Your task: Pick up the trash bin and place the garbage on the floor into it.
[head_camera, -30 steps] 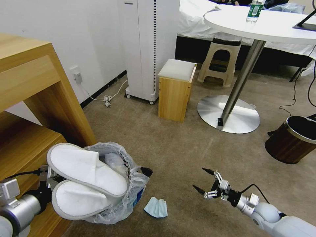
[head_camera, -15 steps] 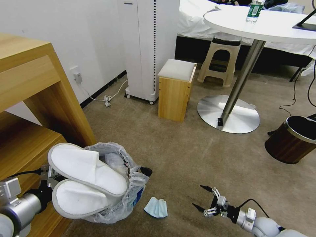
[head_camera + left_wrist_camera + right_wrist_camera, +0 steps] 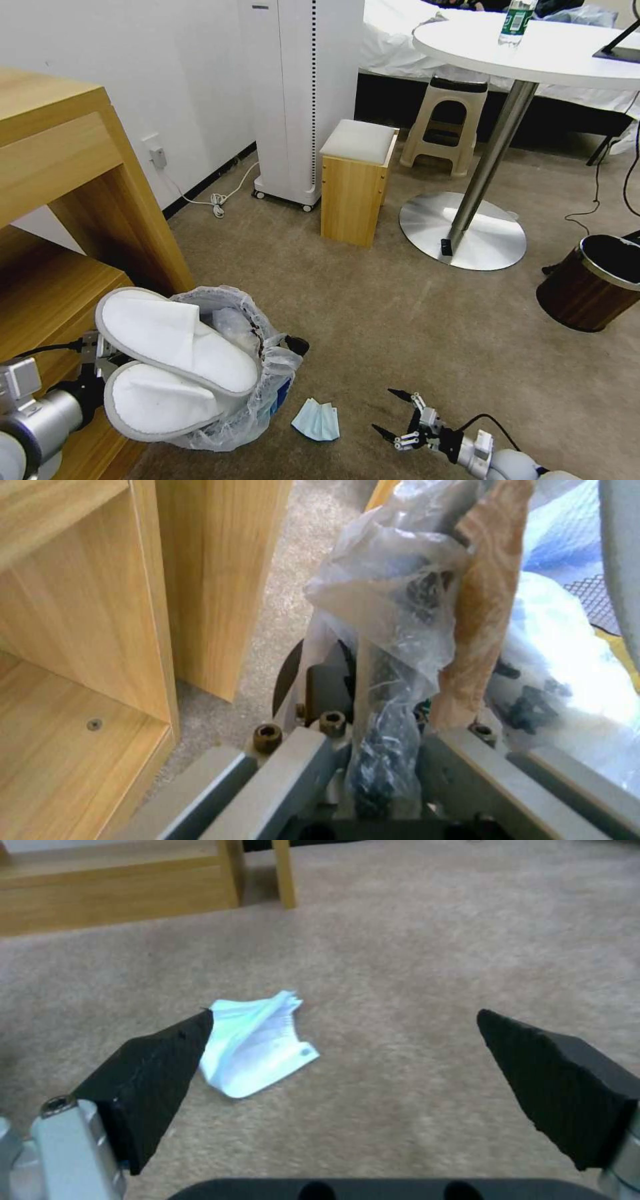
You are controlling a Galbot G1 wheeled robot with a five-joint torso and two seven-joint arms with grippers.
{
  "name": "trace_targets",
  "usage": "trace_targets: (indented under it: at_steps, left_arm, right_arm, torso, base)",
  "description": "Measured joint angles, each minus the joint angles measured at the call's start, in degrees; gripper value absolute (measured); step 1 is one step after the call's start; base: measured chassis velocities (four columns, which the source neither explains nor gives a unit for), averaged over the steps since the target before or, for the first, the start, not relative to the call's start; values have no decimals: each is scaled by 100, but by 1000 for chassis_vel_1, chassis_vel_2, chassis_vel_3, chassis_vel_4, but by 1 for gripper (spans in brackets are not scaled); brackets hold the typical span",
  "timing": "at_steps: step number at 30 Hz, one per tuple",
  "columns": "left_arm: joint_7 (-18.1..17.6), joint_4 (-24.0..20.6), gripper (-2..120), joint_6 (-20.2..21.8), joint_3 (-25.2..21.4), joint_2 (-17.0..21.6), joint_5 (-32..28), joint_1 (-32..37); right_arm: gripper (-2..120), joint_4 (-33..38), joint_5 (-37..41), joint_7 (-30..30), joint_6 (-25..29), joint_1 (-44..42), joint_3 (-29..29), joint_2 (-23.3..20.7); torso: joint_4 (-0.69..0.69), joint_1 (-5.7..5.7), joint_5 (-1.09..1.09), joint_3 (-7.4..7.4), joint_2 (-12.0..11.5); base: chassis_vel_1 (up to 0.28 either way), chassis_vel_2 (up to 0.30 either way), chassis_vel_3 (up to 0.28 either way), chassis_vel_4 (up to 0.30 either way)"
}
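Beige carpet [image 3: 373,300] covers the floor of a room with a white round table [image 3: 533,50] on a steel pedestal, a small wooden stool [image 3: 355,183], a white tower appliance [image 3: 300,100] by the wall and a wood-brown metal-rimmed bin [image 3: 590,283] off to the right. At the left stands a wooden shelf unit [image 3: 60,220].

From the lower left the left arm reaches in low, its wrist level and close to the shelf unit. The left gripper [image 3: 393,740] is clamped on the rim of the trash bin [image 3: 270,393], pinching the black edge together with the crinkly clear liner, and holds the bin tilted just above the carpet. Two white slippers [image 3: 177,370] lie across the bin's mouth, one over the other, sticking out toward the arm.

Stretched forward from the lower right corner, the right arm is angled down toward the carpet. The right gripper [image 3: 397,417] has its black fingertips [image 3: 160,1075] spread wide and holds nothing. A light-blue mask [image 3: 317,420] lies crumpled on the carpet just beside the bin, ahead of the spread fingertips and nearer one of them in the right wrist view.

Compared with a second ago, the right gripper has dropped lower and come closer to the mask, staying equally wide open; the bin, slippers and mask sit where they were
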Motion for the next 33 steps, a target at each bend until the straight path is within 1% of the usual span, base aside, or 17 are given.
trace_targets:
  at_steps: [5, 12, 21, 33]
  left_arm:
    - [-25, -19, 0, 0, -15, 27, -56, -5]
    - [-70, -24, 0, 1, -44, 76, -124, -8]
    - [-91, -27, 0, 12, -92, 154, -213, -11]
    - [-105, -83, 0, 13, -153, 154, -259, 15]
  right_arm:
    - [100, -169, 56, -5, 0, 118, -205, 195]
    - [100, -359, 77, -40, 0, 207, -333, 367]
    - [100, -532, 106, -114, 0, 225, -473, 521]
    - [99, -593, 199, -132, -2, 309, -650, 725]
  torso:
    - [0, 0, 0, 0, 0]
    - [0, 0, 0, 0, 0]
    - [-1, 0, 0, 0, 0]
    - [0, 0, 0, 0, 0]
  base:
    - [0, 0, 0, 0]
    - [0, 0, 0, 0]
    - [0, 0, 0, 0]
    - [0, 0, 0, 0]
